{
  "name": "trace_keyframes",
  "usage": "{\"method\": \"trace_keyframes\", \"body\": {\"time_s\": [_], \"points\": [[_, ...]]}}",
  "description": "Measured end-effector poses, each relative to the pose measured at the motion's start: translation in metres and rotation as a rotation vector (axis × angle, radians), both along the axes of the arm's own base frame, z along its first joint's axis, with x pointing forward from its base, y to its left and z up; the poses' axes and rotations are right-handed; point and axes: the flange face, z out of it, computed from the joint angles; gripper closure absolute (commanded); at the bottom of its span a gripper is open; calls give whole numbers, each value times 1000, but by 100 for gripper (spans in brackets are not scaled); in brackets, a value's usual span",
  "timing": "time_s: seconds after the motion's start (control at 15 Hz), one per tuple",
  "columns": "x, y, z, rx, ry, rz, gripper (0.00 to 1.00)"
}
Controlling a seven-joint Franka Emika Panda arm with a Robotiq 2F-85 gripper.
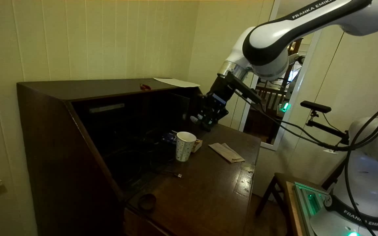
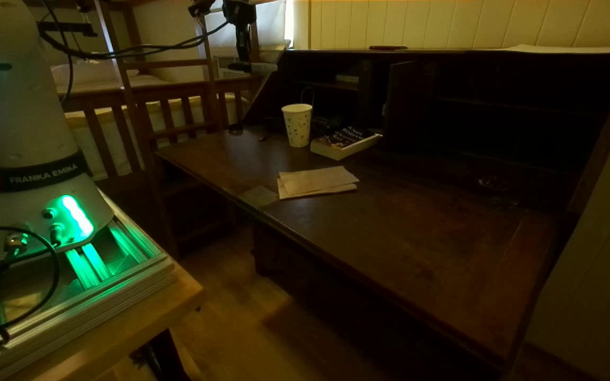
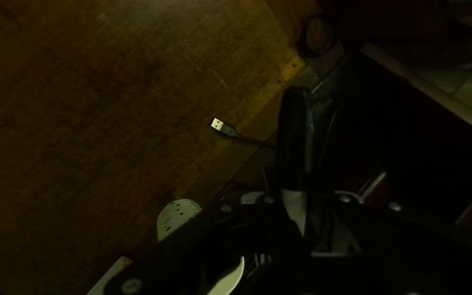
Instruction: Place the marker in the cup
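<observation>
The small white patterned cup (image 1: 185, 147) stands upright on the dark desk. It also shows in an exterior view (image 2: 298, 126) and partly, behind the gripper's body, in the wrist view (image 3: 175, 217). My gripper (image 1: 206, 120) is raised above the desk, higher than the cup's rim and apart from it. In the wrist view the gripper (image 3: 295, 203) is shut on a marker (image 3: 294, 143) with a dark long part and a white part. The marker points away from the fingers. In an exterior view the gripper (image 2: 243, 58) hangs above and left of the cup. The picture is dark around the fingers.
A thick book (image 2: 344, 142) lies right beside the cup. Folded brown paper (image 2: 315, 181) lies on the desk (image 2: 432, 238). A USB plug (image 3: 221, 126) and a small dark round object (image 1: 147, 202) lie near the cubby's edge. The desk's upper shelf overhangs the dark cubby.
</observation>
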Motion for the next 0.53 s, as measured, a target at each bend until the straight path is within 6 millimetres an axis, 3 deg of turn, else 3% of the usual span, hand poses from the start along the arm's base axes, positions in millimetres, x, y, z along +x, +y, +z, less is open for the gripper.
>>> {"method": "trace_keyframes", "body": {"time_s": [0.27, 0.53], "points": [[3, -45, 14, 204, -19, -106, 95], [-5, -84, 13, 425, -16, -165, 95]]}}
